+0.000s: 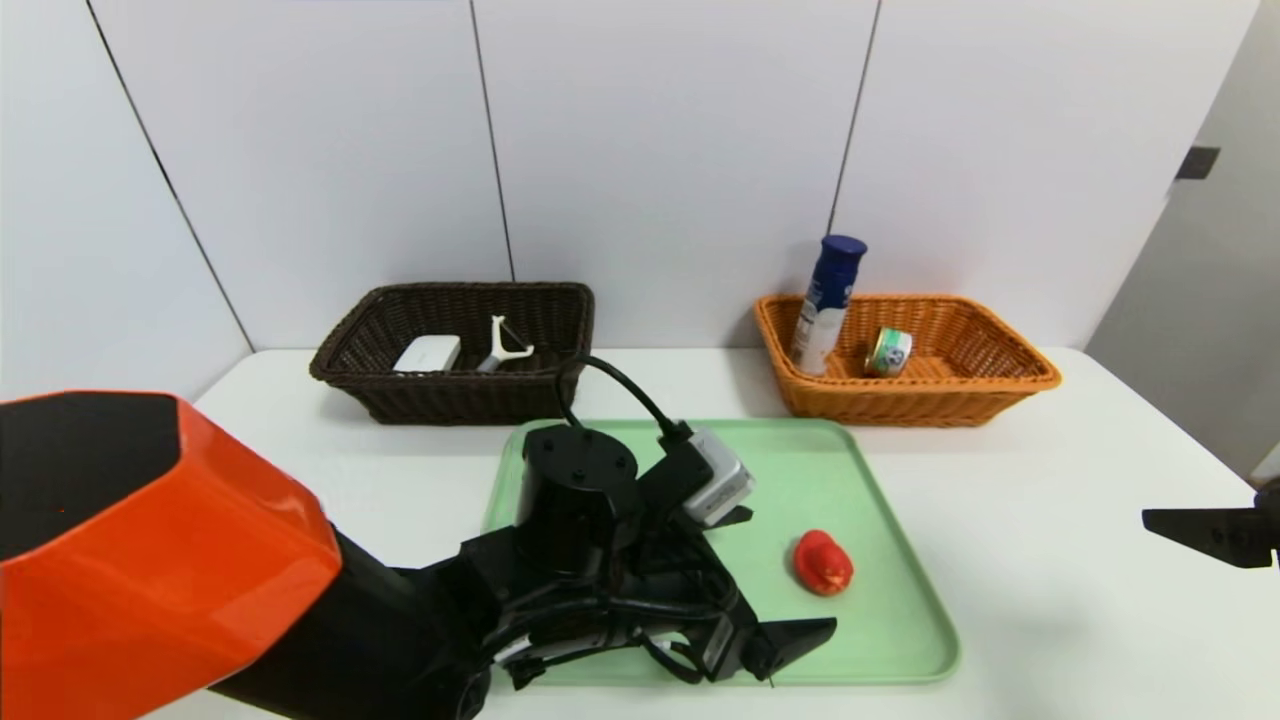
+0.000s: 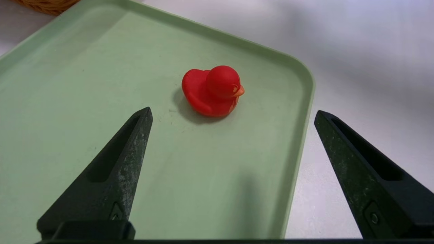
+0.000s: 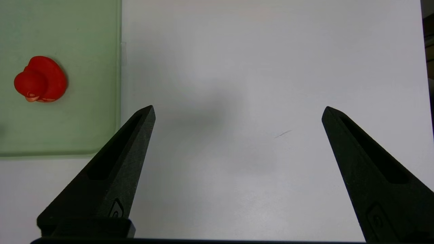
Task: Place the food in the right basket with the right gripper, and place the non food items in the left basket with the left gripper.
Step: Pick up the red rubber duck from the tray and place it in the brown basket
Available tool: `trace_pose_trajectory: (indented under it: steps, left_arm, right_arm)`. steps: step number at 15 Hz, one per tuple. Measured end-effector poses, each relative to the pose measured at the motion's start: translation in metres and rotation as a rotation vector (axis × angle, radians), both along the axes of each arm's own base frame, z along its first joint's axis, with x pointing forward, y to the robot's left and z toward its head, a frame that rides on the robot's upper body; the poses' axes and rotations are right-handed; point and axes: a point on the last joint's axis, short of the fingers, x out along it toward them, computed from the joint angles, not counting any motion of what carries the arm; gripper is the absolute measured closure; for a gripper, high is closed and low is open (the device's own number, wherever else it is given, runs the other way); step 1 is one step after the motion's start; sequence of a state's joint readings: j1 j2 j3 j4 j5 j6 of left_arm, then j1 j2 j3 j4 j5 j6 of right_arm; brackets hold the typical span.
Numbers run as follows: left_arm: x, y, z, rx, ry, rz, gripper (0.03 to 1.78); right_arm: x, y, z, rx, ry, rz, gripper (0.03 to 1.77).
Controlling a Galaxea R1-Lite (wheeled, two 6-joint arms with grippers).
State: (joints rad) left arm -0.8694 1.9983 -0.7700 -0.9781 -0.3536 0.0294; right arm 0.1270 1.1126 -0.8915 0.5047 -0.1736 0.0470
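From my remote station, I hold one left gripper [image 1: 775, 575] over one green tray [image 1: 885, 640] in the lower centre of the head view, its two fingers spread wide with nothing between them, and one red rubber duck [image 1: 823, 563] sits on the tray just beyond the tips, right of the frame's centre; I have one right gripper [image 3: 239, 112] at the far right edge of the head view, its two fingers also spread wide and gripping nothing, above the white table [image 1: 1050, 560]

Two wicker baskets stand behind the tray: one dark brown basket [image 1: 450, 400] left of centre in the upper half of the frame, one orange-tan basket [image 1: 915, 405] right of centre; I count two non-food items in the dark one, a single white case [image 1: 428, 353] and, to its right, a single white peeler [image 1: 507, 345], and two food items in the orange one, a single blue-capped bottle [image 1: 829, 305] leaning upright at its left end and a single small tin can [image 1: 889, 352] tipped on its side to the bottle's right, leaving the one duck as the only item I see on the tray
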Motion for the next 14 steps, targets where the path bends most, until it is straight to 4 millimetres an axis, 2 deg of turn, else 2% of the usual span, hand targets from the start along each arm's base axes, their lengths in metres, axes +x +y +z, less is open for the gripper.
trace_pose_trajectory:
  steps: [7,14]
  left_arm:
    - [0.013,-0.025,-0.023,0.005,0.008,-0.015,0.12]
    - [0.027,-0.039,-0.035,0.001,0.007,-0.011,0.12]
  right_arm:
    - [0.009,0.001,-0.001,-0.006,0.019,-0.005,0.1]
    - [0.016,0.002,-0.001,-0.008,0.03,-0.005,0.1]
